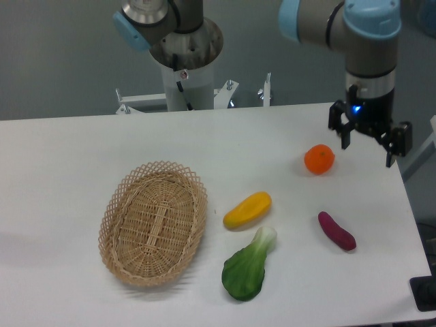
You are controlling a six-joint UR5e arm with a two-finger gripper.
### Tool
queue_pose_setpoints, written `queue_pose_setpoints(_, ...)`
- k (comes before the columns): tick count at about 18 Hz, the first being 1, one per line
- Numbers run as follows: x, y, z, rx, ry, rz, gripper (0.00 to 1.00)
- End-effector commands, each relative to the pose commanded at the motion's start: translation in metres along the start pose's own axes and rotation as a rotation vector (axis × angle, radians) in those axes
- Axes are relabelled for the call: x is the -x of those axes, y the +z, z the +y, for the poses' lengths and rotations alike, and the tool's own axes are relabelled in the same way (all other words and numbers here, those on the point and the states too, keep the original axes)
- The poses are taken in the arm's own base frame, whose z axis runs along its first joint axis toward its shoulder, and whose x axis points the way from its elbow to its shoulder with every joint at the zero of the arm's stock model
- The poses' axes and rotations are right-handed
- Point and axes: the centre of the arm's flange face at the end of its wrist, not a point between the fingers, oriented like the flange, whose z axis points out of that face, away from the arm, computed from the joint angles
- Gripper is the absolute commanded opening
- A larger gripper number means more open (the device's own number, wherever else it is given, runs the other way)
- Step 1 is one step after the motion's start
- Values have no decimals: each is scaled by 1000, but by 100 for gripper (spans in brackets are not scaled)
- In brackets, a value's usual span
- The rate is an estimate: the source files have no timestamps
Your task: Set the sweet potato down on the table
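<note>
The sweet potato [336, 231] lies on the table [68, 157], toward half past five of the orange [319, 159], gripper [369, 141] spread empty above; likely light, firm, best pinched mid-body.

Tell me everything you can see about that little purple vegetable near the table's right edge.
The sweet potato is a small, elongated reddish-purple tuber with tapered ends and smooth-looking skin. It lies flat on the white table, angled diagonally, right of the leafy green and below the orange. Nothing but the table touches it; the open gripper hangs well above.
</note>
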Motion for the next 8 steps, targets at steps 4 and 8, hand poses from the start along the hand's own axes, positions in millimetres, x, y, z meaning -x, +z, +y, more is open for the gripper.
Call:
queue_pose_setpoints(4, -2, 3, 0, 0, -2, 0, 100)
queue_pose_setpoints(8, -1, 0, -4, 0, -2, -6, 100)
